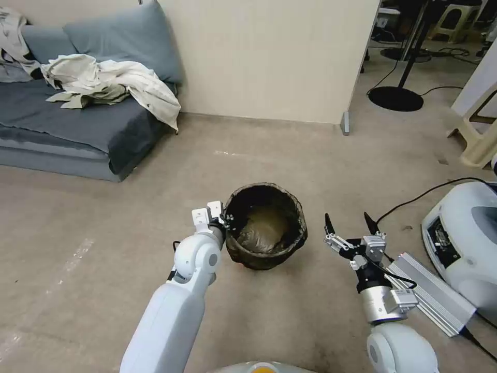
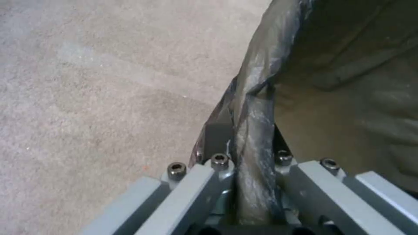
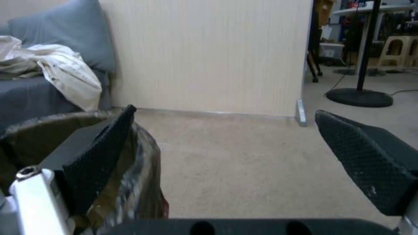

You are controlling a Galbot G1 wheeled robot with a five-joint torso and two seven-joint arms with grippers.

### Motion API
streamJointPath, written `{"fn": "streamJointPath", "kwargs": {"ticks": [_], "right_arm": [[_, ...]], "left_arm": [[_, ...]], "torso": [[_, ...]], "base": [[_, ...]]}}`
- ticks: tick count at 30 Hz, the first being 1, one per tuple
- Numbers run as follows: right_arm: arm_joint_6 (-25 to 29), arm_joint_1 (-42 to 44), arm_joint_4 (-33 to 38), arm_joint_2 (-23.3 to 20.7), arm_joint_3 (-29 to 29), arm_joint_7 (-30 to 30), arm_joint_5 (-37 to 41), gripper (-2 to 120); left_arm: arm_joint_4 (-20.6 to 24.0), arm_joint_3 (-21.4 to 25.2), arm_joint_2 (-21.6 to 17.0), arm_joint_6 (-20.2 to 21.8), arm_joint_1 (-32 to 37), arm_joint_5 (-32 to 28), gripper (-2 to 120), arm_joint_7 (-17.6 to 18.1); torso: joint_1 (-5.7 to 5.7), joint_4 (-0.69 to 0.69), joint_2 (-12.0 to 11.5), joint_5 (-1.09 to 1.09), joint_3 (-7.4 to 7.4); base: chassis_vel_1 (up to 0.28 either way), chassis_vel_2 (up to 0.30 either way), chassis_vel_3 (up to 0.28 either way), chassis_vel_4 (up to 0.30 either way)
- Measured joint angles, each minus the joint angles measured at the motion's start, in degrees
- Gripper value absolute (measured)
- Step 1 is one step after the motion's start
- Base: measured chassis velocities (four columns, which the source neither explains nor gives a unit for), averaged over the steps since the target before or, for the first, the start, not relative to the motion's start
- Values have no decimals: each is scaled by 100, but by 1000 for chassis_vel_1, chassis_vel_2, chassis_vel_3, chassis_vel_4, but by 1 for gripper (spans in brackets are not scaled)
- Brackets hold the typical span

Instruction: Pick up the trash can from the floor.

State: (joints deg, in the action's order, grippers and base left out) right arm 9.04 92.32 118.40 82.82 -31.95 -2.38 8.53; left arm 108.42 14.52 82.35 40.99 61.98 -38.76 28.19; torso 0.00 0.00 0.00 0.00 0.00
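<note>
Beige floor by grey sofa, left gripper clamping trash can rim, right gripper spread.

No readable text, label, brand or number appears on anything here

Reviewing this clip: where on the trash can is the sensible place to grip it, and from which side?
Probably the rim, from above on the robot's left side. The trash can is held open-topped off the floor, too wide to span, but its bag-covered wall is thin enough to pinch. The left gripper is shut on that rim, one finger inside and one outside. The right gripper is open beside it.
</note>
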Motion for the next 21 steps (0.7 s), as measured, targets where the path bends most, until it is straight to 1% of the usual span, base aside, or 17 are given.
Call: {"fn": "streamJointPath", "kwargs": {"ticks": [5, 13, 21], "right_arm": [[-19, -9, 4, -1, 10, 0, -10, 100], [-24, -39, -35, 10, 28, -2, -23, 100], [-26, -74, -66, 10, 34, -5, -22, 100]], "left_arm": [[307, 111, -99, 83, 95, -308, 1, 73], [638, 293, -236, 121, 279, -664, 1, 128], [839, 415, -259, 122, 406, -799, 1, 133]], "torso": [[0, 0, 0, 0, 0], [0, 0, 0, 0, 0], [0, 0, 0, 0, 0]], "base": [[0, 0, 0, 0], [0, 0, 0, 0], [0, 0, 0, 0]]}}
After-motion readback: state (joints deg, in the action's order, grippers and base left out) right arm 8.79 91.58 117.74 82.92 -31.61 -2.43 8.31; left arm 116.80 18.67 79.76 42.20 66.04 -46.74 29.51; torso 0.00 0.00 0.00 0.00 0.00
